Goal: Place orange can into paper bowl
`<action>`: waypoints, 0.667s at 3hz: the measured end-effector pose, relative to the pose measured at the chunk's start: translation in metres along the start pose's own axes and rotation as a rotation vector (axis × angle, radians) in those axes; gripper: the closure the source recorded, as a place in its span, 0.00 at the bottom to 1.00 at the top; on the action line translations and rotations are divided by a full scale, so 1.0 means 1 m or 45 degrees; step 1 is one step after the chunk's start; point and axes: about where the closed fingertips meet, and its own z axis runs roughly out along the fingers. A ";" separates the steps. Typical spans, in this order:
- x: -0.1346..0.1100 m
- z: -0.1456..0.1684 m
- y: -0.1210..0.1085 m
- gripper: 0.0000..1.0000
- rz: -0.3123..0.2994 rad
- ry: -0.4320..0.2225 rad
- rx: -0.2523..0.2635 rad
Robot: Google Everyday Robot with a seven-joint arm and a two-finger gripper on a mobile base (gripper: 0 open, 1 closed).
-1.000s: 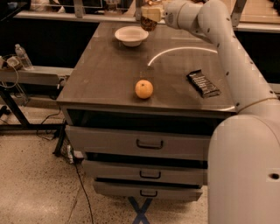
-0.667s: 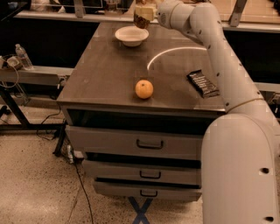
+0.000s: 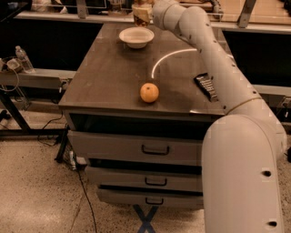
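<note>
Pincer (image 3: 148,12) with orange can (image 3: 140,16) over bowl (image 3: 136,43)

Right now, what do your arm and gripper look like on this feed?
The arm is smooth off-white, built of thick rounded segments with a thin seam at one joint, widening to a bulky domed casing with two small dark holes. No cables show. The gripper, on the orange can by the paper bowl and its far rim, looks pale too.
</note>
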 end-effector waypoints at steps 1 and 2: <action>0.016 0.009 0.005 1.00 -0.135 0.072 0.091; 0.034 0.011 0.011 1.00 -0.186 0.152 0.131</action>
